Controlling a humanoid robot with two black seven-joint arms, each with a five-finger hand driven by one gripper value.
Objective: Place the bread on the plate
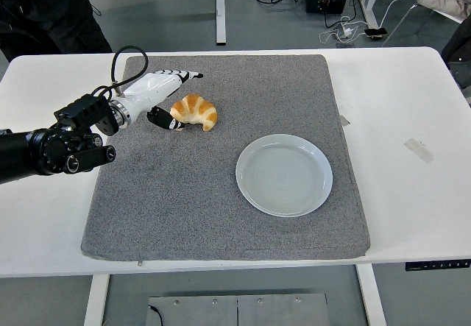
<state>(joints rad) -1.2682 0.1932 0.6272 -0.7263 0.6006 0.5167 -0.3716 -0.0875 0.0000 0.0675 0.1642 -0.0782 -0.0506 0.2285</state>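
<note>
- Sitting on the grey mat [221,193], the croissant [194,111] is found toward the mat's 11 o'clock corner, curved with its ends pointing toward the near edge.
- No grasp is seen: the bread lies flat on the mat, not lifted.
- The left hand [163,94] is positioned at the croissant's 9 o'clock side; white shell, black fingertips.
- Fingers [188,76] are extended and spread past the bread's 11 o'clock side, apart from it; the thumb [165,121] is pressed up against or just beside the bread's left end, contact cannot be confirmed.
- Hand state: opened wide, nothing held.
- The black left arm [51,149] is brought in from 9 o'clock, over the table's left part.
- The plate [284,174] is located at the croissant's 4 o'clock, well apart from it, on the mat's right half; nothing is on it.
- The mat is laid on the white table [412,105].
- A strip of tape [418,149] is seen on the table at the plate's 3 o'clock, off the mat.
- A person's dark clothing [44,9] is visible at 11 o'clock beyond the table.
</note>
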